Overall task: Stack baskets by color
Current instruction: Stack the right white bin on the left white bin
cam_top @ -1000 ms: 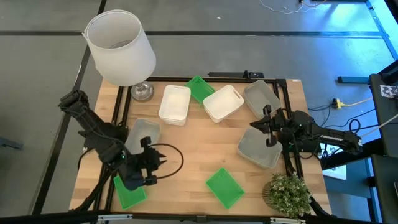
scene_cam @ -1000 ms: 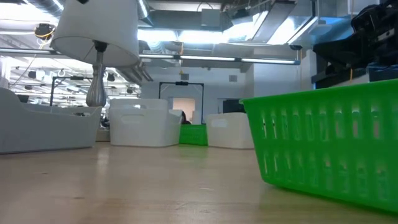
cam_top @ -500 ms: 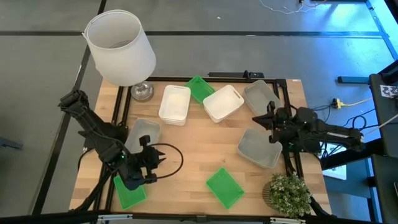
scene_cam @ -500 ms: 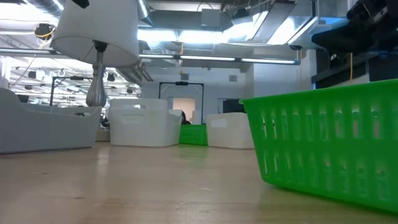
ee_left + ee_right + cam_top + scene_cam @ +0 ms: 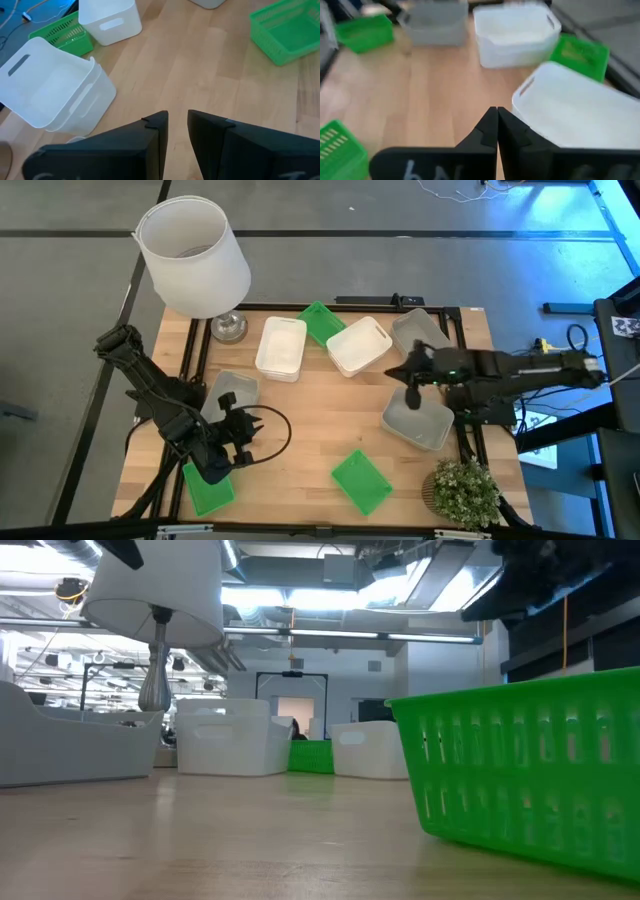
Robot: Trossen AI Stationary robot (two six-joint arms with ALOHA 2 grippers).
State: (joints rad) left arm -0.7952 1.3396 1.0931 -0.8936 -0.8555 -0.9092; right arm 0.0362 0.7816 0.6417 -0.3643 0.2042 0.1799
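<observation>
On the wooden table stand two white baskets (image 5: 281, 347) (image 5: 359, 346), a green basket (image 5: 320, 322) at the far edge and grey baskets at the far right (image 5: 420, 332), the right (image 5: 418, 418) and the left (image 5: 232, 392). Two more green baskets sit at the near middle (image 5: 361, 480) and near left (image 5: 208, 488). My right gripper (image 5: 409, 375) (image 5: 496, 117) is shut and empty, raised between the right-hand white basket and the right grey one. My left gripper (image 5: 243, 445) (image 5: 177, 120) hovers near the left grey basket, fingers a little apart with bare wood between them.
A lamp with a big white shade (image 5: 192, 255) stands at the far left corner. A potted plant (image 5: 463, 490) stands at the near right corner. A black rail (image 5: 462, 340) frames the table. Bare wood lies in the middle (image 5: 320, 415).
My right gripper has risen from over the right grey basket and gone toward the table's left, and the arm now stretches out more level. The baskets have not moved.
</observation>
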